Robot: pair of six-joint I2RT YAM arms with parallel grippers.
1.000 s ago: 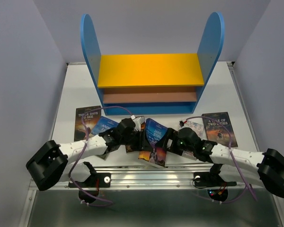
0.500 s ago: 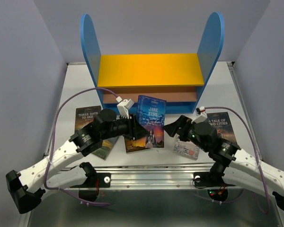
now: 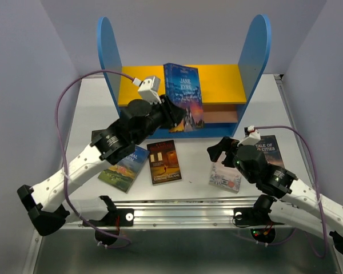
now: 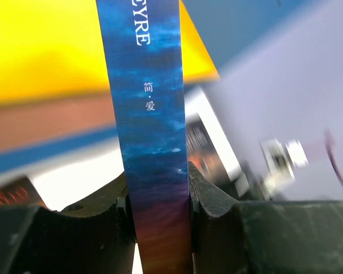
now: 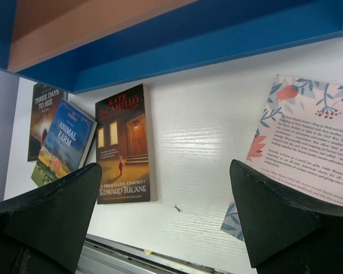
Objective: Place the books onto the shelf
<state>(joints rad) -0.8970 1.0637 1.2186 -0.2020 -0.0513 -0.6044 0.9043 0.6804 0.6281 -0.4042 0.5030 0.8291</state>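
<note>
Left pincer (image 3: 172,116): partly closed, clamping the lower spine of Jane Eyre (image 3: 183,94), its grip unchanged.
Jane Eyre: upright; half a second ago it was over the bench (image 3: 194,165), and it now sits further toward 12 o'clock, before the yellow top board of the shelf (image 3: 110,54).
Right pincer (image 5: 166,171): spread wide, empty, at 4 o'clock, higher than a second ago.
Flat books: Edward Tulane (image 3: 164,161), Animal Farm (image 3: 124,167) and the floral book (image 3: 226,176) are unmoved.
</note>
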